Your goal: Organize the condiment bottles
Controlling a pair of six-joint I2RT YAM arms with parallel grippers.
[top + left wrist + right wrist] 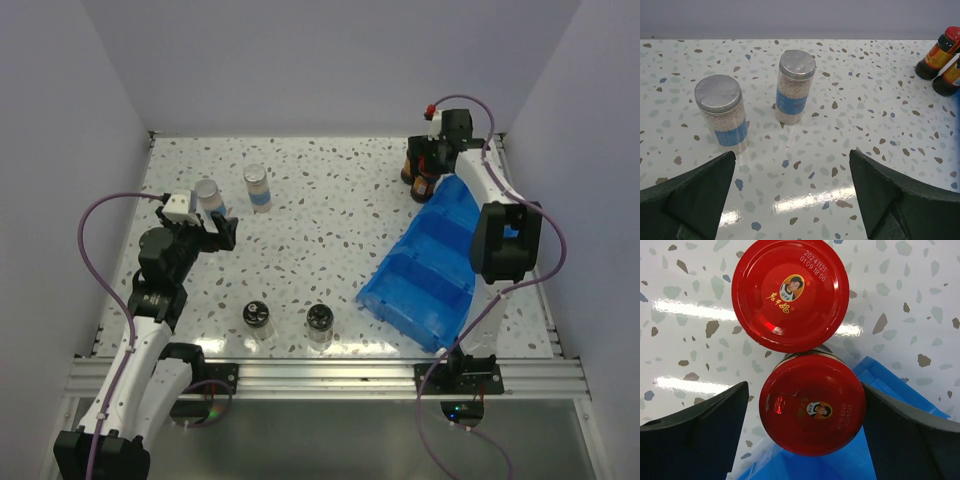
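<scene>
Speckled table | left hand spread, empty | right hand tilted, spread astride red-capped jar

Right gripper covers most of both red-capped jars in the top view

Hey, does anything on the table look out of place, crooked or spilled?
The blue bin sits skewed, diagonal to the table edges, its far corner crowding the two red-capped jars. Nothing looks spilled.
</scene>
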